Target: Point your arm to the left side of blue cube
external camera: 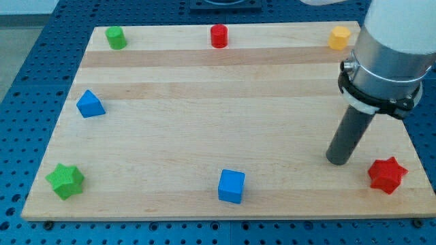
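Observation:
The blue cube (231, 186) sits on the wooden board (218, 116) near the view's bottom edge, about the middle. My tip (337, 161) rests on the board well to the view's right of the cube and slightly higher in the view, with bare board between them. The dark rod rises from the tip up to the grey arm body at the view's top right.
A red star block (387, 174) lies just right of my tip. A blue triangular block (90, 104) is at the left, a green star block (65, 180) at the bottom left. A green cylinder (115, 37), red cylinder (219, 35) and yellow block (338, 38) line the top edge.

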Motion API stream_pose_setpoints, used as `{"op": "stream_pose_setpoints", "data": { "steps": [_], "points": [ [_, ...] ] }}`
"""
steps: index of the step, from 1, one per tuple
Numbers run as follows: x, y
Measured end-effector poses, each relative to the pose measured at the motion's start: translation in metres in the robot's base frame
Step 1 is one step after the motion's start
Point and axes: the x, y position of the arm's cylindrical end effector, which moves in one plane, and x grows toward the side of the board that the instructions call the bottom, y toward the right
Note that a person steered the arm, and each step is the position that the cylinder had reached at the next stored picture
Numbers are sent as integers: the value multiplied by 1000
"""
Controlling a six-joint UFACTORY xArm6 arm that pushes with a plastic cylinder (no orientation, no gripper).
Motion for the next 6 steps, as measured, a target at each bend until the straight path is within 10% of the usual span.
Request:
{"op": "stream_pose_setpoints", "data": {
  "steps": [6],
  "points": [
    [0, -30]
  ]
}}
